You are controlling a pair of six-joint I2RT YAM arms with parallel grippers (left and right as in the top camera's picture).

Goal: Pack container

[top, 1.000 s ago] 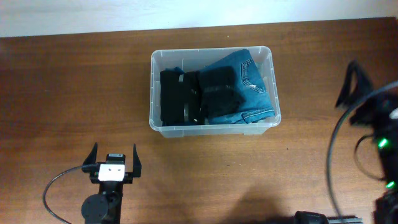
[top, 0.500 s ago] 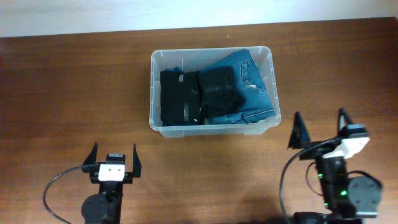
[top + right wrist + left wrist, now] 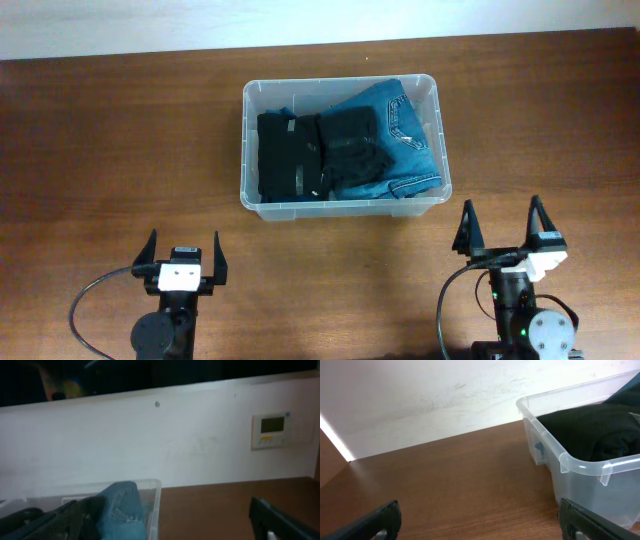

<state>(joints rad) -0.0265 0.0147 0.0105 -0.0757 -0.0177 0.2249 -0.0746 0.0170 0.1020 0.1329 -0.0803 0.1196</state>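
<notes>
1. Left end effector (image 3: 184, 240), front-left edge of brown wooden table (image 3: 120, 130): released, empty.
2. Right end effector (image 3: 500, 215), front-right corner: released, empty.
3. Clear rectangular plastic container (image 3: 340, 208), centre toward back edge, holds black folded clothes (image 3: 290, 155) and blue jeans (image 3: 405, 130); probably packed. Approach only from above, clear of its rim.

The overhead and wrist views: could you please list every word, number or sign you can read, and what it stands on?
None can be read.
Wall panel: its display and the marks below it are too blurred.
Black garment in the container: pale tags, too small to read.
</notes>
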